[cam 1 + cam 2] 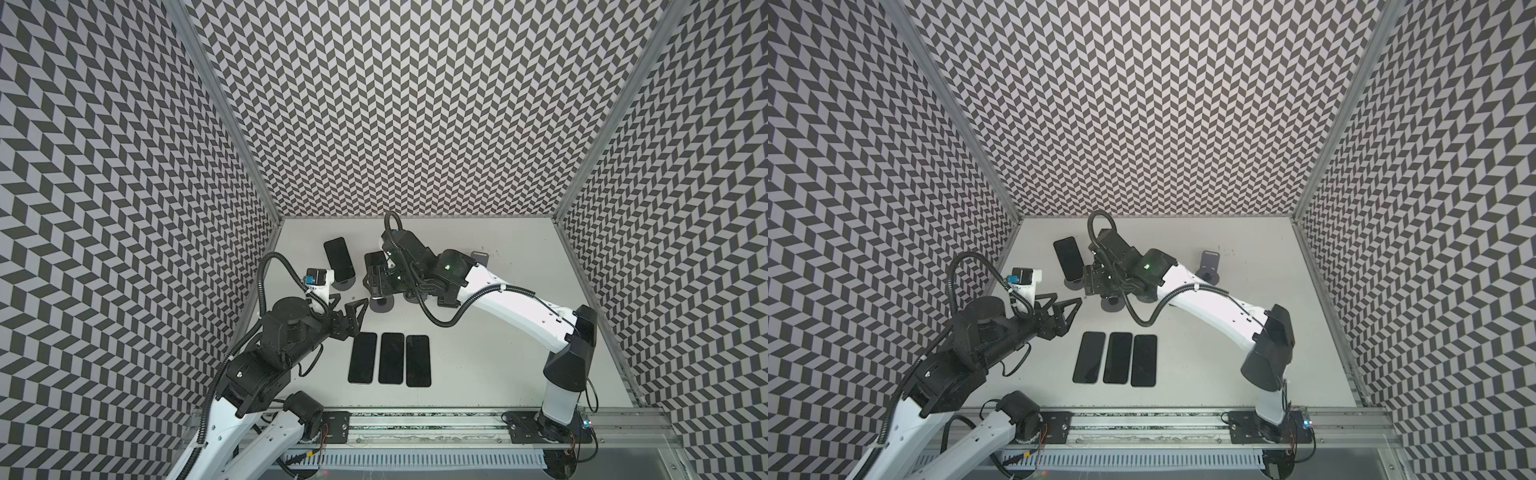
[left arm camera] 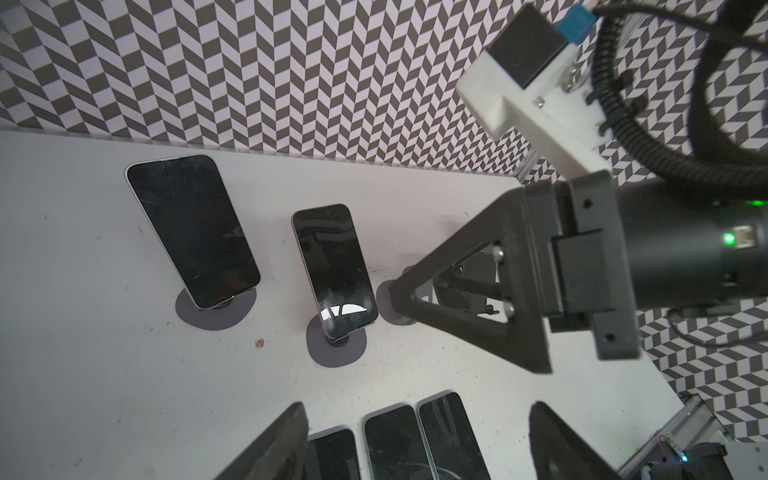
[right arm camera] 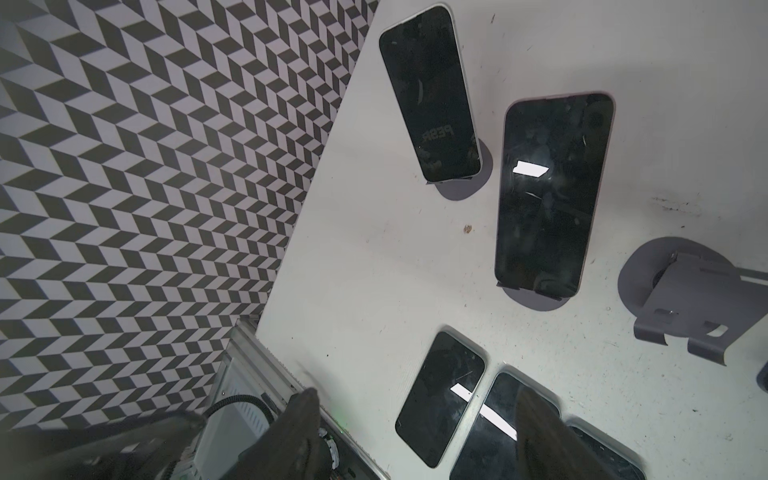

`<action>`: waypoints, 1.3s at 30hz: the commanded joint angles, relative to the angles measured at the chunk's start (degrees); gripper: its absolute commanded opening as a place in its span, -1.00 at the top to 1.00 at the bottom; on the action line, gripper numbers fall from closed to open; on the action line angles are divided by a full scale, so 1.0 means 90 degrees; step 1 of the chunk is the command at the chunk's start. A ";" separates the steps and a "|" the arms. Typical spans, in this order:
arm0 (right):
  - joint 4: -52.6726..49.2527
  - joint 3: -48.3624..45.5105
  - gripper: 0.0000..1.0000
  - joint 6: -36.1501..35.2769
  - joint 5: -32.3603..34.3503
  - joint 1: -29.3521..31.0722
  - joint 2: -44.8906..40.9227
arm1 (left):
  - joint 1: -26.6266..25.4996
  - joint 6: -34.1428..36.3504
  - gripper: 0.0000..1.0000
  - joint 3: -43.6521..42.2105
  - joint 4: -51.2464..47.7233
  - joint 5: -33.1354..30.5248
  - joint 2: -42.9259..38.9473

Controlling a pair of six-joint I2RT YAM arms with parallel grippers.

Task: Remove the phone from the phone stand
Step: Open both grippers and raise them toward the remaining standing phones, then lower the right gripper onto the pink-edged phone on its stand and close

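Phone (image 3: 548, 187) and second phone (image 3: 428, 95) propped on stands (image 3: 536, 300), third stand (image 3: 698, 299) empty, three phones (image 3: 486, 449) flat on surface (image 3: 374, 270), right hand (image 3: 417, 392) spread, holding nothing

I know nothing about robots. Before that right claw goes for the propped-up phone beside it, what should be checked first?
1. The propped phone sits on its stand: ok.
2. The right gripper is open and empty: ok.
3. The propped phone is between the right gripper's fingers: not ok, the gripper is beside it.
4. The left gripper is open and apart from the stands: ok.
5. Bare table beside the three flat phones: ok.
6. The stand is fixed down: cannot tell.
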 commanded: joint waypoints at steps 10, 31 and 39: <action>0.0162 0.0761 -0.45 0.0151 0.1296 0.0034 0.0357 | 0.0025 -0.0406 -0.75 0.0221 -0.0240 -0.0587 0.0028; 0.0793 0.0913 -0.63 -0.0600 0.2464 -0.0226 0.1374 | 0.0043 -0.0941 -0.82 -0.0011 -0.0481 -0.1029 0.0911; 0.0887 0.0915 -0.67 -0.0653 0.2101 -0.0471 0.1781 | 0.0103 -0.0942 -0.87 -0.0330 -0.0252 -0.0641 0.0624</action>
